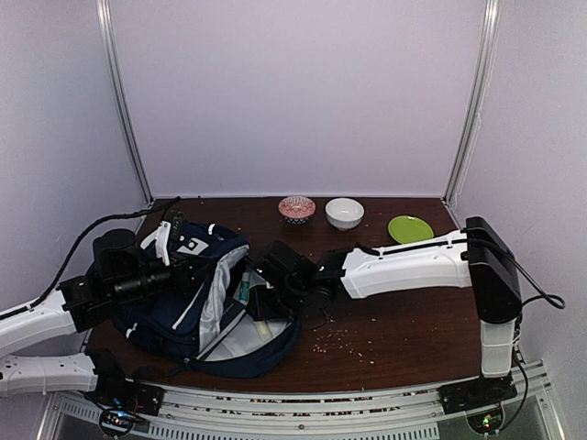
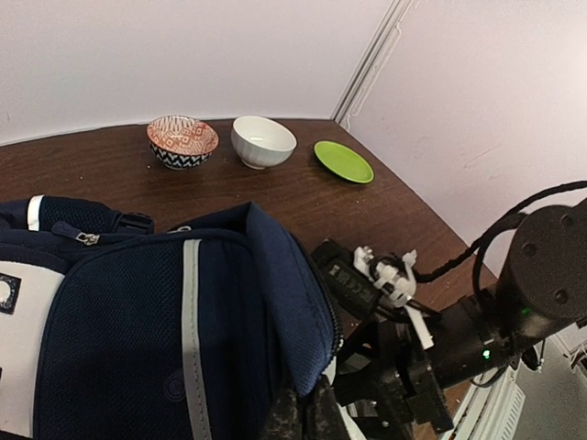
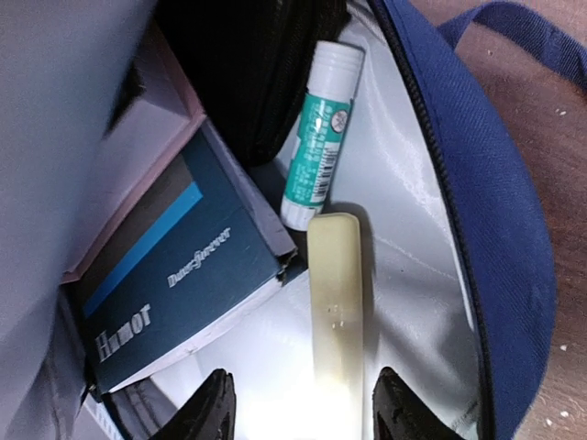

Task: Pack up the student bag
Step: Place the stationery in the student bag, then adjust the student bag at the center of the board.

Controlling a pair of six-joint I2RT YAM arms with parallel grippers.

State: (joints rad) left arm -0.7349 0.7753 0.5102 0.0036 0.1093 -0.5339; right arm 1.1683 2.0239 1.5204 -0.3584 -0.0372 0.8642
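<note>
Navy-blue fabric fills the left centre of the overhead frame, where the student bag lies unzipped on the dark wooden tabletop, its grey lining turned up to the camera. At the bottom of the left wrist view, the left hand is pressed together on the blue rim of the bag's opening, holding that edge raised. The right hand reaches into the bag from the right of the overhead frame, its two dark fingers spread wide. A pale yellow bar lies loose on the lining between them; whether the right-hand finger touches it cannot be told. Just above the bar in the right wrist view rests a white glue stick with a green label, beside a navy book and a black case. Along the tabletop's far edge, at upper centre, stand a red patterned bowl, a white bowl and a green plate. Pale crumbs speckle the wood right of the bag.
</note>
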